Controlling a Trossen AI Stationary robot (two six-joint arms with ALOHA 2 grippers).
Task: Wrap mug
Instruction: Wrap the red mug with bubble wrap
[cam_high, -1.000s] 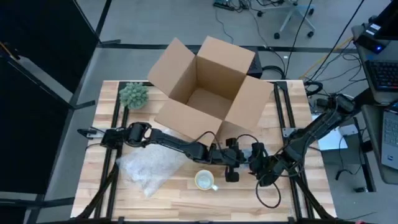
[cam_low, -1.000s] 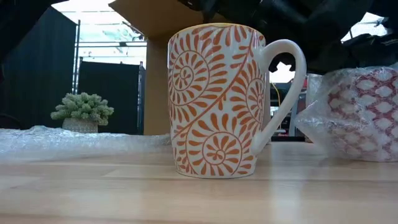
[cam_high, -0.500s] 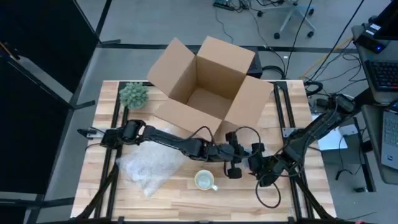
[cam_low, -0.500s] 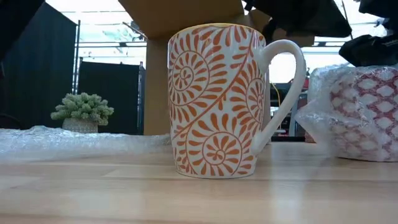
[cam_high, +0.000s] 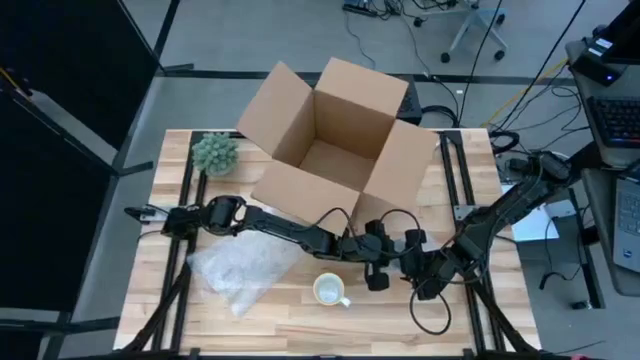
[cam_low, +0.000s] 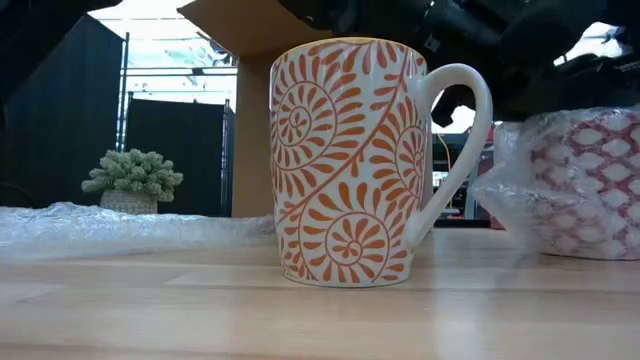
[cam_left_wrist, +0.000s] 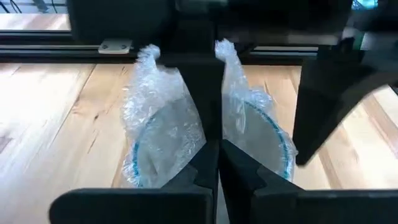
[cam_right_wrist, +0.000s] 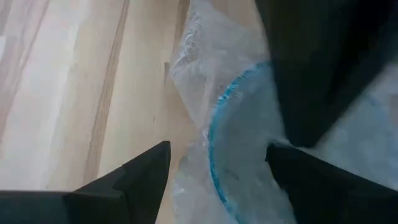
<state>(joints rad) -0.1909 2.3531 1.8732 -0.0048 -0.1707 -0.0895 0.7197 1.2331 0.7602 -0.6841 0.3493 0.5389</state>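
Observation:
An orange-patterned white mug (cam_low: 350, 160) stands bare and upright on the table near the front edge (cam_high: 329, 290). To its right a second mug wrapped in bubble wrap (cam_low: 580, 185) rests on the table, its blue rim showing through the wrap (cam_left_wrist: 140, 158). My left gripper (cam_left_wrist: 217, 149) is shut over that wrapped mug's mouth (cam_high: 375, 262). My right gripper (cam_right_wrist: 217, 149) is open at the wrapped mug, one finger outside its rim, the other over its mouth. A loose bubble wrap sheet (cam_high: 245, 272) lies flat at the left. My left gripper's shut fingers (cam_left_wrist: 208, 168) come slanting down onto the wrap at the wrapped mug's mouth, inside the blue rim. Wrap (cam_left_wrist: 165, 106) bunches up on both sides of them. Whether a layer is pinched between them I cannot tell. The mug sits on the table. My right gripper has one side of the wrapped mug's rim between its open fingers; I cannot tell whether they touch the wrap.
An open cardboard box (cam_high: 335, 140) stands at the back middle, its flaps spread out. A small green potted plant (cam_high: 215, 152) sits at the back left. Bare wood lies along the front edge and at the front right (cam_high: 480, 330).
My left gripper rose a little off the wrapped mug and came back down onto it, staying shut. The wrapped mug shifted slightly under it. The bare mug has kept its place.

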